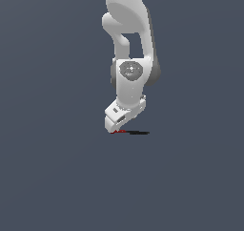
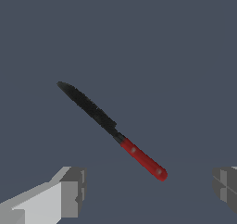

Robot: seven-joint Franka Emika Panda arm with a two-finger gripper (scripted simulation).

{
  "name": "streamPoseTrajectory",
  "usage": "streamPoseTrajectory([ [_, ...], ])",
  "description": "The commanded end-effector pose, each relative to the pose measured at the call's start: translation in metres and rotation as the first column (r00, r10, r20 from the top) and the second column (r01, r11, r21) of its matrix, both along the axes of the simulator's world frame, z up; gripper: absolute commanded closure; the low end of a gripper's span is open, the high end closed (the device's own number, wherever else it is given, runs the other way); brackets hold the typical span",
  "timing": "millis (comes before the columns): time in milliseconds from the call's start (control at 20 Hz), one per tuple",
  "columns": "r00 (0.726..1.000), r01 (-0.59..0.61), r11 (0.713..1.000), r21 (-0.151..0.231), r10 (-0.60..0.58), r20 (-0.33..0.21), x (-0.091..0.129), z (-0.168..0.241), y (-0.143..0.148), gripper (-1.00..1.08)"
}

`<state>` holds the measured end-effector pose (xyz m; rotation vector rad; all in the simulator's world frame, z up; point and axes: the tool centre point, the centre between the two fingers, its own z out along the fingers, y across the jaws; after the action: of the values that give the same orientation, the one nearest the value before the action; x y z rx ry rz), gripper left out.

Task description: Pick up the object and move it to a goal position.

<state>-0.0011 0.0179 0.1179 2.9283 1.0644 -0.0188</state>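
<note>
The pincer [image 1: 114, 128] hangs low over the desk [image 1: 47, 177], its fingers [image 2: 69, 193] spread wide apart. The knife [image 2: 113, 131] lies flat on the desk between and just ahead of them, untouched, red end nearest the pincer. No desk edge or corner is in view.

Smooth matt white plastic-looking shell on the arm [image 1: 128, 44], flat grey pads [image 2: 74, 190] on the gripper [image 2: 148, 190], knife [image 2: 111, 130] with a glossy smooth red end and a dull, rough-edged black end, plain matt grey-blue floor [image 1: 47, 177].
</note>
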Motion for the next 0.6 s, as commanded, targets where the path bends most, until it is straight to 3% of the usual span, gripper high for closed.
streamPoseTrajectory([
  [0, 0.997, -0.075, 0.997, 0.001, 0.075, -0.002, -0.001, -0.006, 0.002, -0.92],
  [250, 0.975, -0.22, 0.975, 0.004, 0.22, -0.006, -0.002, -0.017, 0.005, -0.92],
  [550, 0.922, -0.388, 0.922, 0.011, 0.388, -0.008, -0.004, -0.03, 0.01, -0.92],
])
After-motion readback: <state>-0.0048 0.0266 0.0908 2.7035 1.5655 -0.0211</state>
